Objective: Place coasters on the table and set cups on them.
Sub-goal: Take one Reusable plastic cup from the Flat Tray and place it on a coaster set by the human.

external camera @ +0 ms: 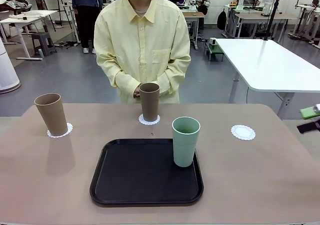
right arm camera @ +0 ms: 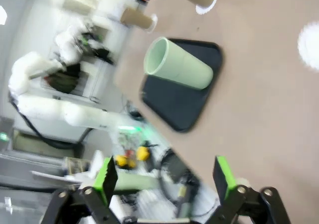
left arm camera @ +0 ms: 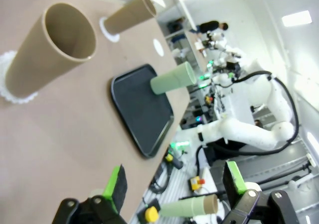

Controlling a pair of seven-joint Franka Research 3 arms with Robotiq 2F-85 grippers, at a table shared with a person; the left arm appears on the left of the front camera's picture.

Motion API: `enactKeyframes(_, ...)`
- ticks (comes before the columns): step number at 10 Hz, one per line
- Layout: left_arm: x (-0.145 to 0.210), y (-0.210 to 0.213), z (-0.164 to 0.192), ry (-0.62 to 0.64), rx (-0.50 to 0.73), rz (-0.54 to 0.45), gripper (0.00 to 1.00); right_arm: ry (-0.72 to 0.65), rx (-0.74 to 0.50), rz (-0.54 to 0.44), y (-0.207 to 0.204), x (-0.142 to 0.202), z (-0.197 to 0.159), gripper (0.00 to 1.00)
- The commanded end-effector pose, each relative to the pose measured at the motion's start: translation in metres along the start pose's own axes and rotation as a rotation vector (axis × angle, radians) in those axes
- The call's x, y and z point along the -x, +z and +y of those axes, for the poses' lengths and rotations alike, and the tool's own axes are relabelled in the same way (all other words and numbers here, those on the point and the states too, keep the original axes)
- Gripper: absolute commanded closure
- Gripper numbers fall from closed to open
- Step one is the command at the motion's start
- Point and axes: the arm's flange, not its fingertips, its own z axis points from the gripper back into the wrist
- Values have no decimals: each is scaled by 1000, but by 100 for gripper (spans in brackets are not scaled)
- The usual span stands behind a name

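step: last cup left to place | right claw (right arm camera: 164, 176) spread, empty; left claw (left arm camera: 174, 176) spread, empty | mint cup (right arm camera: 179, 64) on tray (right arm camera: 172, 109), ahead of right claw, well apart | bare coaster (right arm camera: 310, 46) ahead too, beside tray on counter (right arm camera: 259, 114) | next: likely pinch mint cup, carry to bare coaster

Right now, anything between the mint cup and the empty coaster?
Nothing visible. The mint cup stands at the black tray's right side; only bare table lies between it and the empty coaster. The tray's raised rim is the one thing to clear.
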Motion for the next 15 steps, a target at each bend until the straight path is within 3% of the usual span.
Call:
enactKeyframes(1,0,3,-1,-7,3,1,0,261,127,5,-26,-57,-9,0)
enactKeyframes(3,0,3,-1,-7,3,1,0,357,221,95,-62,-92,-16,0)
enactKeyframes(6,0,3,-1,-7,3,1,0,510,357,200,-119,-105,-11,0)
enactKeyframes(10,0,3,-1,-7,3,1,0,682,292,304,-163,-88,15,0)
enactKeyframes(11,0,3,-1,-7,3,1,0,679,263,332,-166,-84,16,0)
enactKeyframes(12,0,3,-1,-7,3,1,0,621,298,285,-162,-100,16,0)
enactKeyframes(15,0,3,-1,-7,3,1,0,621,298,285,-162,-100,16,0)
